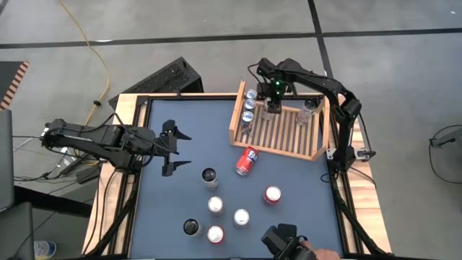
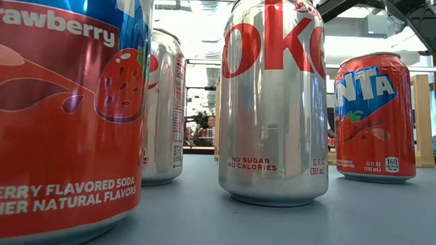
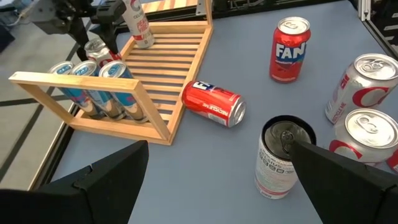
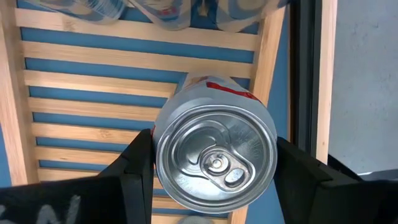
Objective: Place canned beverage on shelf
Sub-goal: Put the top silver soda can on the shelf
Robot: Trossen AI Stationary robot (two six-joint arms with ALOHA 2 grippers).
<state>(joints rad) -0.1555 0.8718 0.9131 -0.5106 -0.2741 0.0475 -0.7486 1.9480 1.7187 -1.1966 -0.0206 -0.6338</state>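
Gripping a silver can, right end effector over shelf.

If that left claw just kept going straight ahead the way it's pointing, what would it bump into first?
Most likely the upright dark-topped can standing just ahead of the open left gripper, near its right-hand finger. The red can lying on its side and the shelf lie farther on. Depth is hard to judge.

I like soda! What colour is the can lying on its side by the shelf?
The tipped can is red, with some blue; the left wrist view shows it best.
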